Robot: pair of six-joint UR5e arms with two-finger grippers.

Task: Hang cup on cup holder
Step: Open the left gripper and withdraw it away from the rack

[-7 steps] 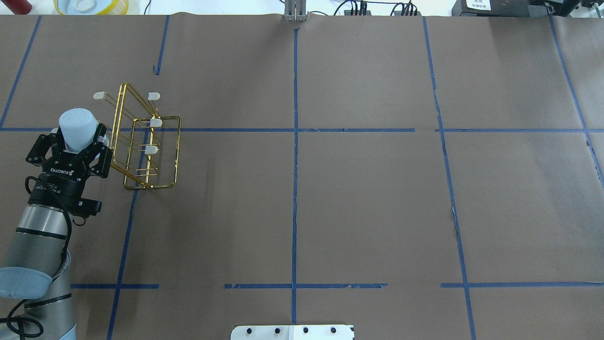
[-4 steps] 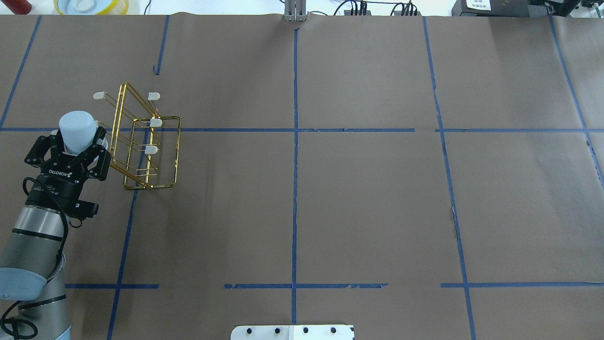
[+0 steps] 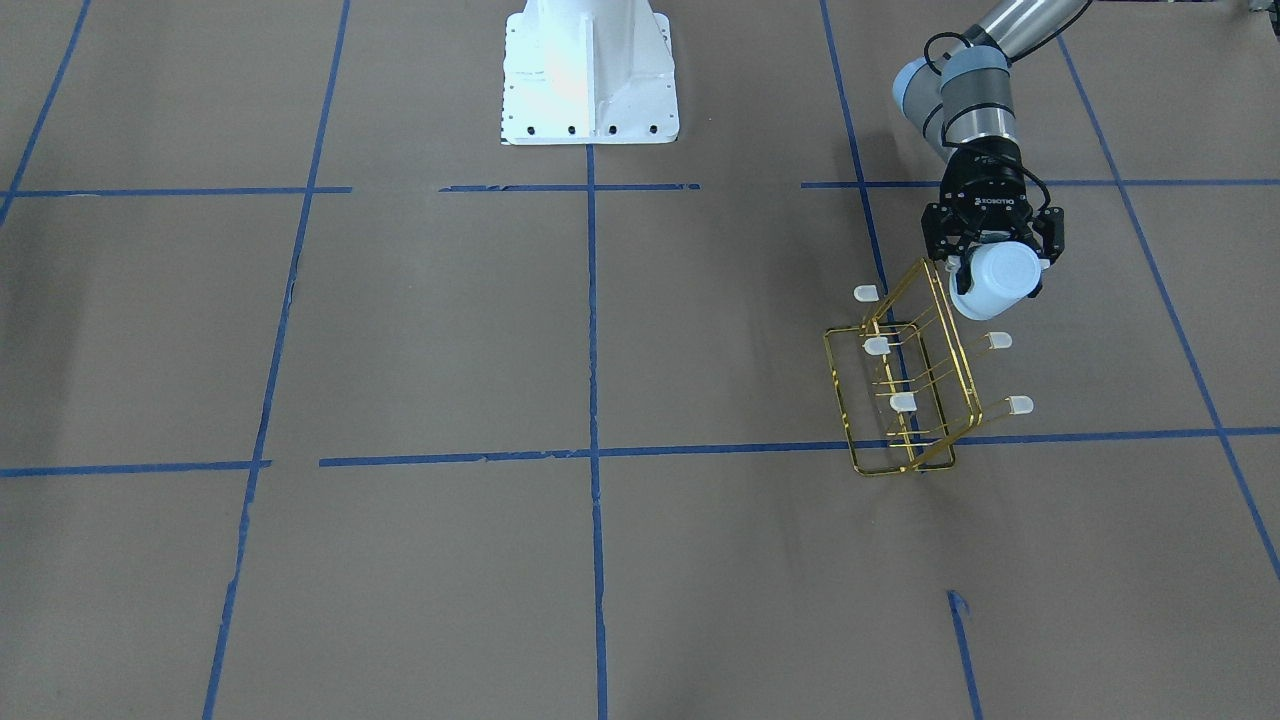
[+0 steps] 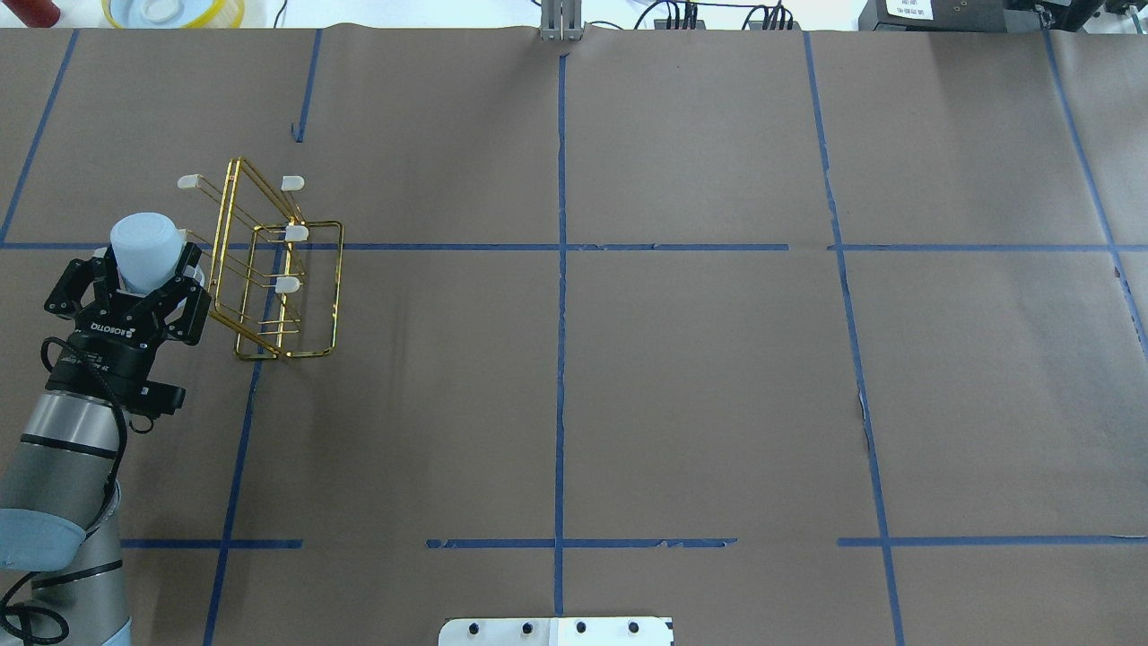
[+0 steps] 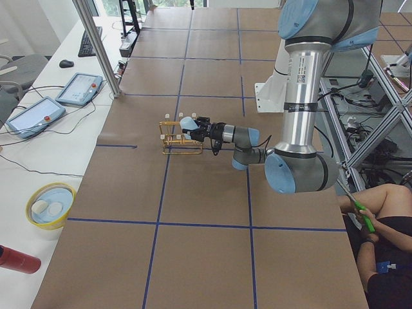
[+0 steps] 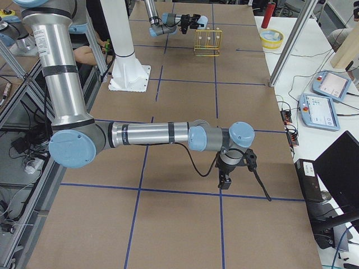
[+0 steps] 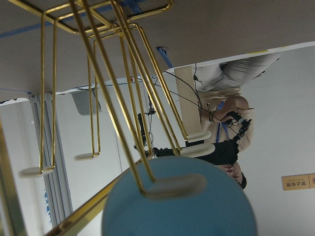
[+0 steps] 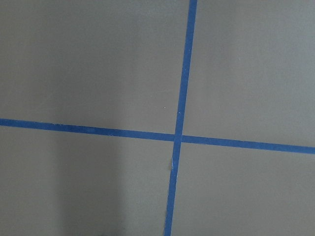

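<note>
The left gripper [image 4: 148, 274], clenched on the small pale blue-white plastic tumbler [image 4: 143, 240] held just beside the gold wire rack [image 4: 273, 269] ahead of it, could shove that light rack askew if the tumbler's rim catches a capped peg [image 7: 174, 186].

Bright, even ceiling light is washing over the brown paper table [image 4: 700, 377], and shadows are showing only as soft, faint smudges. The gold cup holder [image 4: 269, 269] is glinting along its wires. Blue tape lines [image 4: 560, 359] are reading crisp in the overhead and front views. In the left wrist view, the cup [image 7: 197, 216] is looming close and slightly soft, while the white wall behind is glaring. The right wrist view is looking dimmer and greyer, with a faint darker patch lying over its lower left part.
</note>
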